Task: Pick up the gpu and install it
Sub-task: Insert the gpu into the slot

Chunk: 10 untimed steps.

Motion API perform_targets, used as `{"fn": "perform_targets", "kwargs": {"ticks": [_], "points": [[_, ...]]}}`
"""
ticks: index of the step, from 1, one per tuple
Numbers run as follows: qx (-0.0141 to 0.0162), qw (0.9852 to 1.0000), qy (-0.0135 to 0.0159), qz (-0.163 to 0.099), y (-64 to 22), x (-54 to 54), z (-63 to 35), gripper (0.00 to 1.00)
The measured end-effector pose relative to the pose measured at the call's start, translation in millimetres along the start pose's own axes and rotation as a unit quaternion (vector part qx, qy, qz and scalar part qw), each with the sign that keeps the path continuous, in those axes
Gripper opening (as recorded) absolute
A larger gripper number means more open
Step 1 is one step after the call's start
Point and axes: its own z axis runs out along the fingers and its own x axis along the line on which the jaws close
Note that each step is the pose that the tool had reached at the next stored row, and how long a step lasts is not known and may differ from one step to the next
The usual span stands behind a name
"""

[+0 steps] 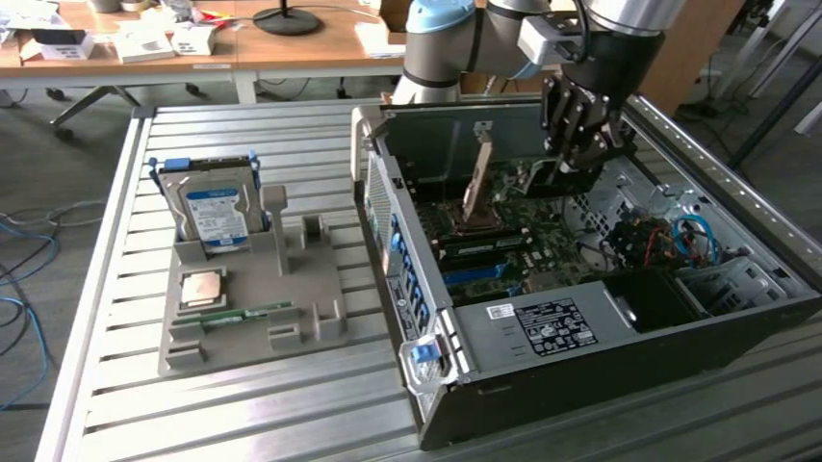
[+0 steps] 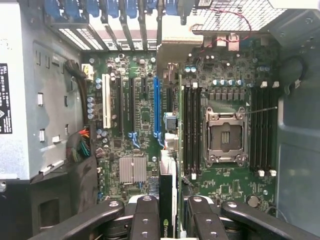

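The gpu (image 1: pixel 482 178) is a thin green and black card that stands on edge inside the open computer case (image 1: pixel 565 327), over the motherboard. My gripper (image 1: pixel 572 166) reaches down into the case at the card's far end. In the wrist view the gpu (image 2: pixel 169 192) runs edge-on between the two black fingers (image 2: pixel 145 215), and my gripper (image 2: pixel 168 212) is shut on it. The card lies along the long blue slot (image 2: pixel 156 107), on the side towards the memory slots. Whether its lower edge sits in a slot is hidden.
A grey fixture (image 1: pixel 276 332) at the exterior view's left holds a silver hard drive (image 1: pixel 212 212), a processor chip (image 1: pixel 203 287) and a green memory stick (image 1: pixel 231 316). The case walls close in around the gripper. The processor socket (image 2: pixel 226 135) and red and blue cables (image 1: pixel 680 241) lie nearby.
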Motion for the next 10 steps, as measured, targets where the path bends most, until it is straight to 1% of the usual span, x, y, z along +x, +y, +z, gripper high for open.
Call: {"fn": "perform_targets", "kwargs": {"ticks": [2,4,8,9,10], "points": [[-0.0001,1.0,0.0047,0.0,0.4,-0.2,0.4,0.27],[-0.0001,1.0,0.0077,0.0,0.6,-0.4,0.9,0.27],[-0.0001,1.0,0.0081,0.0,1.0,-0.4,3.8,0.27],[0.0,1.0,0.0081,0.0,2.2,-0.3,6.8,0.27],[0.0007,1.0,0.0074,0.0,3.9,-0.2,8.7,0.27]]}}
